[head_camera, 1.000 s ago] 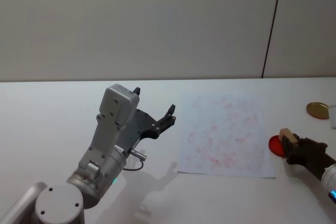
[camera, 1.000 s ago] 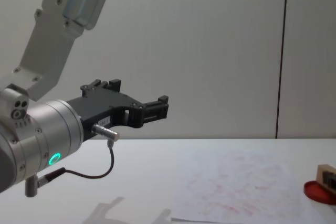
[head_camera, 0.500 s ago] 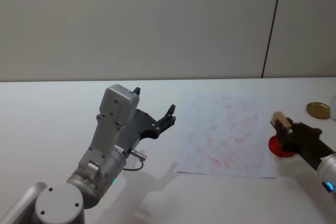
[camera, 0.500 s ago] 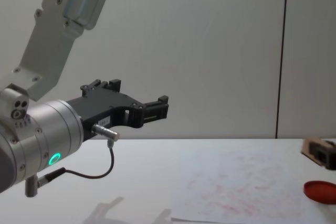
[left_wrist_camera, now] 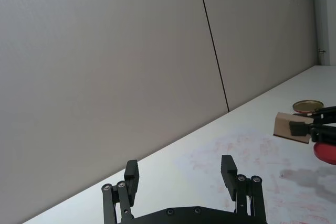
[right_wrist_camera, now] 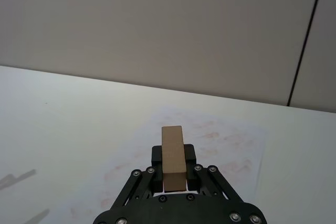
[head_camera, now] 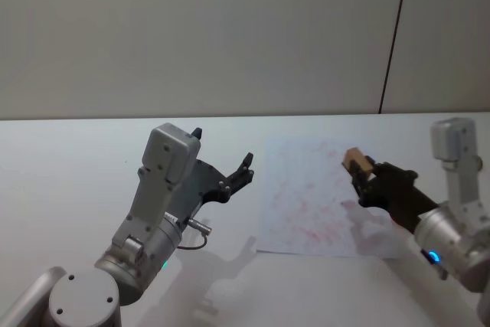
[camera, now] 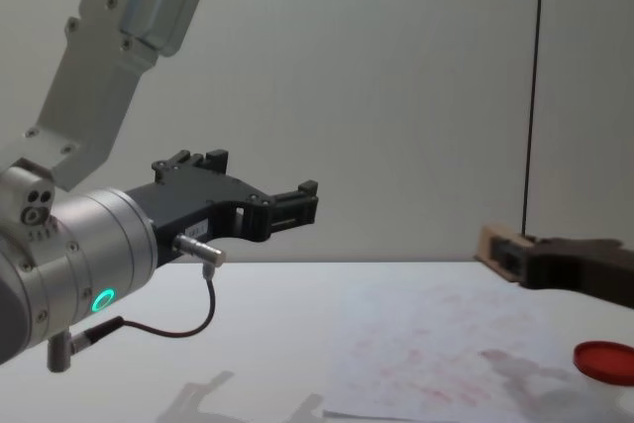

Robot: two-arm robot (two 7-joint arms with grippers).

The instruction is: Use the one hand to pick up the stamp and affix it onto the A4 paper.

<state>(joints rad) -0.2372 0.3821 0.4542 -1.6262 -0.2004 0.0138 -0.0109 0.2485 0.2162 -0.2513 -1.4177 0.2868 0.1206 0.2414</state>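
Over A4 paper [head_camera: 306, 204], right gripper [head_camera: 366, 180] holds stamp [head_camera: 357, 161] lengthwise, pointing forward-left.

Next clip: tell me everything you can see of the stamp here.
The stamp is a small, plain, light tan rectangular block, wood by its look. The right end effector is shut on one end of it, a black finger on each side, the rest jutting past the fingertips. It hangs in the air over the right part of the A4 paper, apart from the sheet. Its stamping face cannot be made out.
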